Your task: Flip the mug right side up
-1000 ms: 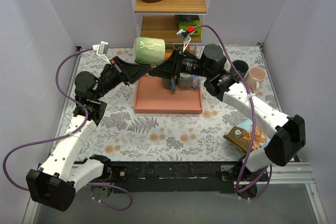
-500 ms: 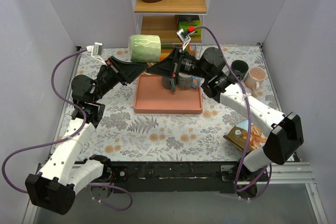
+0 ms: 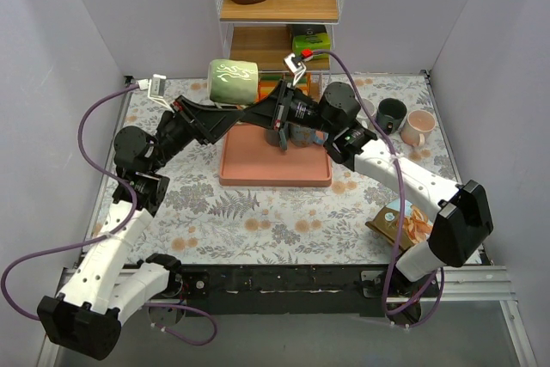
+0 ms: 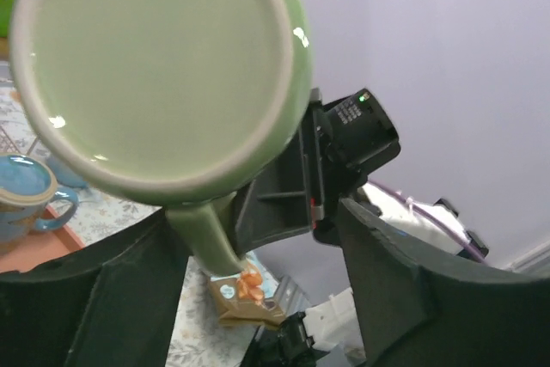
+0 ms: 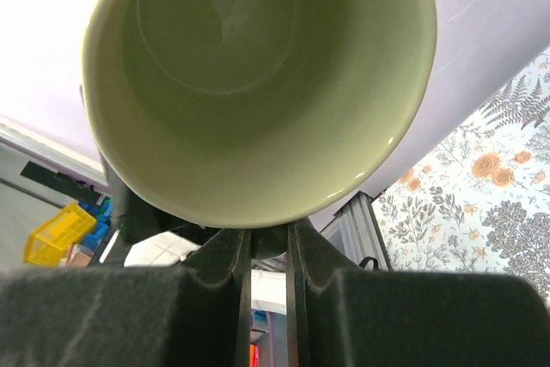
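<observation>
The green mug [image 3: 234, 81] hangs in the air on its side, above the table behind the pink tray's back left corner. The left wrist view shows its pale base [image 4: 155, 66] with the handle [image 4: 204, 234] pointing down; the right wrist view looks into its open mouth [image 5: 258, 83]. My right gripper [image 3: 255, 112] [image 5: 266, 242] is shut on the handle from the right. My left gripper [image 3: 225, 111] [image 4: 253, 217] is open, and its fingers stand wide on either side of the handle without touching it.
The pink tray [image 3: 275, 171] carries a blue mug [image 3: 305, 135]. A dark mug [image 3: 391, 113] and a pink mug [image 3: 419, 126] stand at the back right. A snack bag [image 3: 404, 221] lies front right. The wooden shelf [image 3: 279, 10] with containers rises just behind the green mug.
My right gripper shut on the mug's handle, then my left gripper opened and let it go. The mug shifted a little to the left.
</observation>
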`<state>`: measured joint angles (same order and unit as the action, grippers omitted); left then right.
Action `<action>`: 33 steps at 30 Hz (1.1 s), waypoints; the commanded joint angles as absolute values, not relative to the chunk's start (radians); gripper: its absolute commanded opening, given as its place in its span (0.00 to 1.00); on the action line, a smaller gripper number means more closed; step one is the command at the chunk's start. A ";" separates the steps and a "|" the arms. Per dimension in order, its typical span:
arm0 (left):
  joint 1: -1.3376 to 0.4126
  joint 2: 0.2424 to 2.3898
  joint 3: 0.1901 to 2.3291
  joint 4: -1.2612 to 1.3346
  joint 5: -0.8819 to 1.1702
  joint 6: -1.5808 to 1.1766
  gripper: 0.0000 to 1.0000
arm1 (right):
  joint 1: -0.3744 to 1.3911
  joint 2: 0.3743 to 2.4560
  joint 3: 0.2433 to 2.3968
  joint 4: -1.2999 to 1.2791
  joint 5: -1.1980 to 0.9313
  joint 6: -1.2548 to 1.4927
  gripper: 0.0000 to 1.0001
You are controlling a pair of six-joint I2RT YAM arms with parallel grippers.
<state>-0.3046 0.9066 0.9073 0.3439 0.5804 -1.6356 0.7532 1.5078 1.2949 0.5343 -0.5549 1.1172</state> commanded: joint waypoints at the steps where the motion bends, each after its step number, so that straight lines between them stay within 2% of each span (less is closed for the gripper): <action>1: -0.310 0.865 0.908 0.272 0.546 -1.577 0.75 | 0.756 1.520 1.358 0.627 -0.499 1.134 0.01; 2: -0.310 0.858 0.913 0.250 0.532 -1.565 0.82 | 0.756 1.528 1.368 0.620 -0.497 1.131 0.01; 3: -0.310 0.847 0.917 0.224 0.496 -1.556 0.94 | 0.756 1.535 1.397 0.608 -0.495 1.121 0.01; 4: -0.310 0.829 0.925 0.145 0.464 -1.522 0.98 | 0.758 1.552 1.416 0.569 -0.494 1.097 0.01; 6: -0.310 0.807 0.975 0.022 0.305 -1.496 0.98 | 0.765 1.575 1.493 0.460 -0.483 1.007 0.01; 7: -0.310 0.793 1.001 -0.147 0.228 -1.480 0.98 | 0.772 1.598 1.524 0.401 -0.468 0.967 0.01; 9: -0.310 0.784 1.089 -0.323 0.068 -1.480 0.98 | 0.790 1.623 1.575 0.283 -0.433 0.873 0.01; 10: -0.310 0.779 1.116 -0.471 -0.066 -1.468 0.98 | 0.798 1.644 1.609 0.253 -0.416 0.855 0.01; 13: -0.310 0.765 1.184 -0.683 -0.275 -1.473 0.98 | 0.821 1.689 1.672 0.160 -0.367 0.789 0.01; 16: -0.310 0.724 1.218 -0.787 -0.409 -1.494 0.98 | 0.854 1.741 1.741 0.046 -0.290 0.713 0.01; 26: -0.310 0.750 1.341 -0.868 -0.526 -1.402 0.98 | 1.009 1.945 1.966 -0.244 0.035 0.482 0.01; 33: -0.310 0.782 1.358 -0.879 -0.526 -1.353 0.98 | 1.074 2.202 2.252 -0.480 0.233 0.362 0.01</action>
<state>-0.3080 0.7784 1.3392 -0.8394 -0.4927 -1.4006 1.0569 2.1353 2.0808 -0.4244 0.0669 0.4694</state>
